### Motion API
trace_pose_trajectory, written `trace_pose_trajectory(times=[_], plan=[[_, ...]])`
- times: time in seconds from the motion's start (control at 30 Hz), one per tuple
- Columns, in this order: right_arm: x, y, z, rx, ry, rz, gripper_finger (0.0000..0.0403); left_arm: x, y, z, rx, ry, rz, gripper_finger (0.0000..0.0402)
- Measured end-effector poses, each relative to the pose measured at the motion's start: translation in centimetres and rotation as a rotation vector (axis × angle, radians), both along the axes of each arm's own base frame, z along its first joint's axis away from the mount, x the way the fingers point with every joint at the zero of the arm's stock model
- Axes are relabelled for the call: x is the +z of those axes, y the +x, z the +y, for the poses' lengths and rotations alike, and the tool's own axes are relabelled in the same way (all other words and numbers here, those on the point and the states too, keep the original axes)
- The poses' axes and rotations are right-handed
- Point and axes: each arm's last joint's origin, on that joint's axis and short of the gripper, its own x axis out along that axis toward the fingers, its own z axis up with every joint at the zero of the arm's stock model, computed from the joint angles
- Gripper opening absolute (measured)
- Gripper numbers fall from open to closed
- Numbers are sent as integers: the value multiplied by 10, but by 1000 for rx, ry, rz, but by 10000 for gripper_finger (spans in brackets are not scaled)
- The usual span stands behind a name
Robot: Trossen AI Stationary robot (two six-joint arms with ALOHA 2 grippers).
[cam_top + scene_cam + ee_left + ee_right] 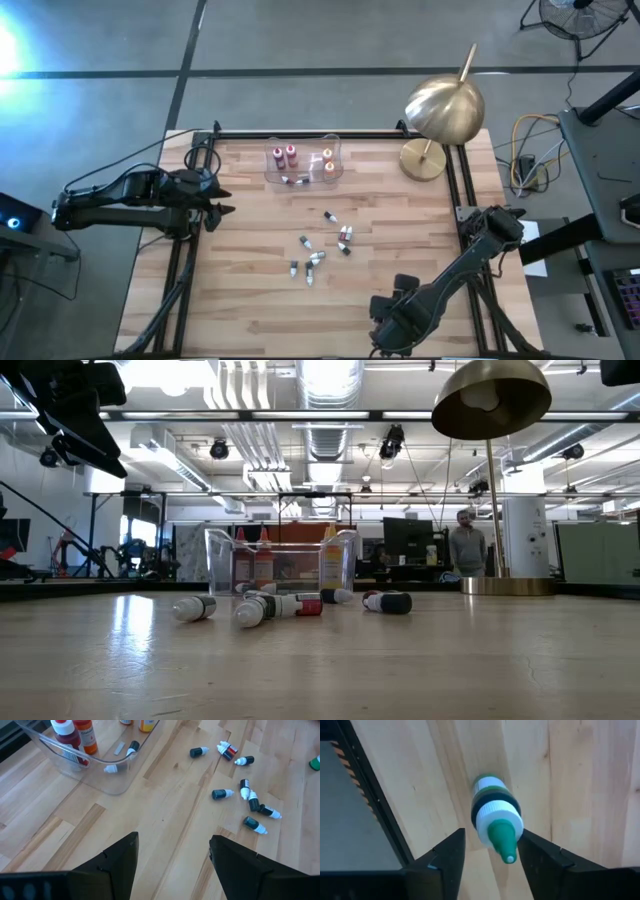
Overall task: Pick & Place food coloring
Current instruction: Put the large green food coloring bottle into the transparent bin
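Note:
A small food coloring bottle [496, 822] with a white collar and a green tip stands upright on the wood near the table's near right corner. My right gripper [491, 851] points down over it with one finger on each side; in the high view the gripper [398, 322] hides the bottle. Several more food coloring bottles [322, 245] lie on their sides mid-table [245, 795]. My left gripper [172, 851] waits open above the table's left edge [222, 200]. My right gripper comes at the green-tipped bottle from above, its fingers [449, 855] close beside the white collar [497, 815]. A strip of wood shows between one finger and the collar. I cannot tell whether the other finger touches it.
A clear plastic tray [336, 150] at the far middle holds upright red and orange bottles and a few lying ones. A brass lamp [440, 110] stands at the far right corner. Black frame rails run along the table's edges [365, 795].

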Motion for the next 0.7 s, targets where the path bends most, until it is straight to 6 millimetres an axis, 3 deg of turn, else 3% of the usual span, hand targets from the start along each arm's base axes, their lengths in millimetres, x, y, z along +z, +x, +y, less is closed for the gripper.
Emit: trace_pose_trajectory(times=[0.17,0.3,0.7], plan=[[0,2,-1,-63,2,-3,124,0,0,0,-1,0,0,218],[0,2,-1,-69,3,-7,116,0,0,0,-1,0,0,218],[0,2,-1,-68,-5,-15,190,0,0,0,-1,0,0,218]])
